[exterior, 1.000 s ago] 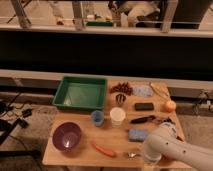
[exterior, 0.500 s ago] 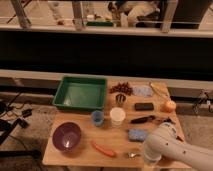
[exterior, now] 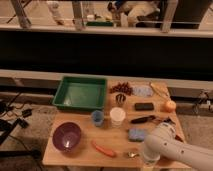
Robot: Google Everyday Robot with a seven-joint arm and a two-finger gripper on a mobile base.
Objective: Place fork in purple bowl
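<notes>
The purple bowl stands upright at the front left of the wooden table. The small silver fork lies flat near the front edge, right of an orange stick. My white arm comes in from the lower right. Its gripper hangs at the table's front edge, just right of the fork, open and holding nothing. The arm's bulk hides most of the gripper.
A green tray sits at the back left. A blue cup and a white cup stand mid-table. A blue sponge, a black-handled utensil, a black block and an orange fruit lie to the right.
The arm has barely shifted. The fork and the bowl lie where they were.
</notes>
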